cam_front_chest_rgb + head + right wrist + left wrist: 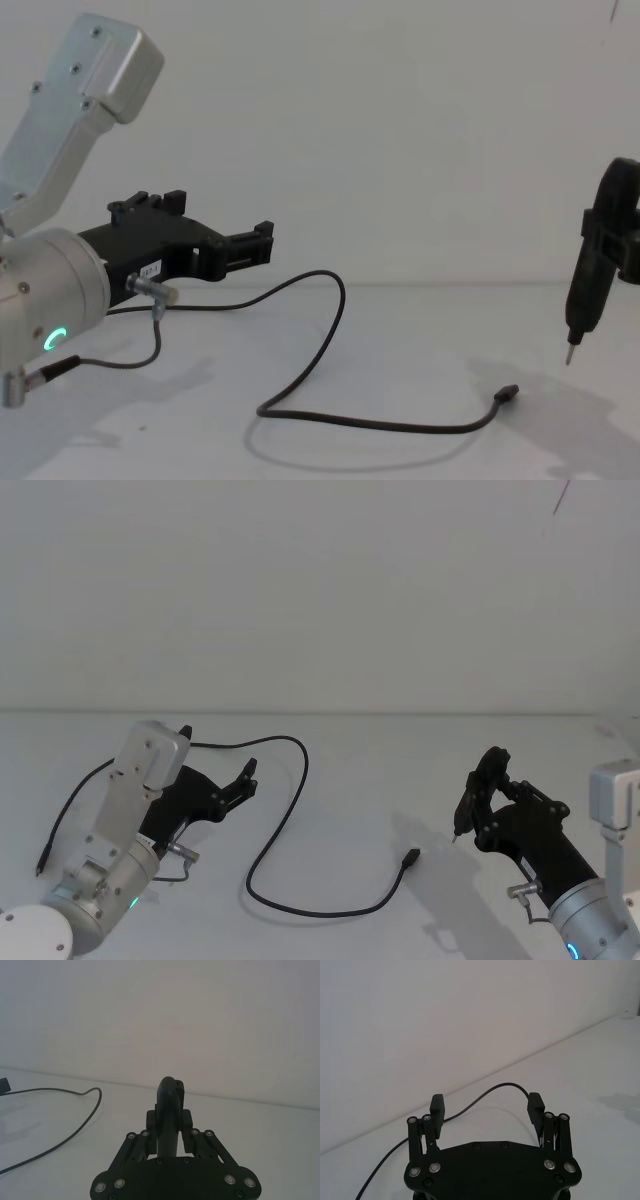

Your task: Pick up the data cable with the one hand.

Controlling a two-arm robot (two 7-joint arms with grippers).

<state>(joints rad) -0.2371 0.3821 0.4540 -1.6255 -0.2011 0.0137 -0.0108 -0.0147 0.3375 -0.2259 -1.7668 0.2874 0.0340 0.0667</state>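
Approach: left gripper (486,1102), lower left, spread wide over data cable (507,1084); next, descend, close. Right gripper (169,1122) parked lower right, clamping black tool (169,1091).

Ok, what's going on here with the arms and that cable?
The left tool hovers open low over the table, pointing at a bend of the black cable. The cable lies loose on the table, not yet gripped. The right tool is off to the right, shut on a black pen held tip down.
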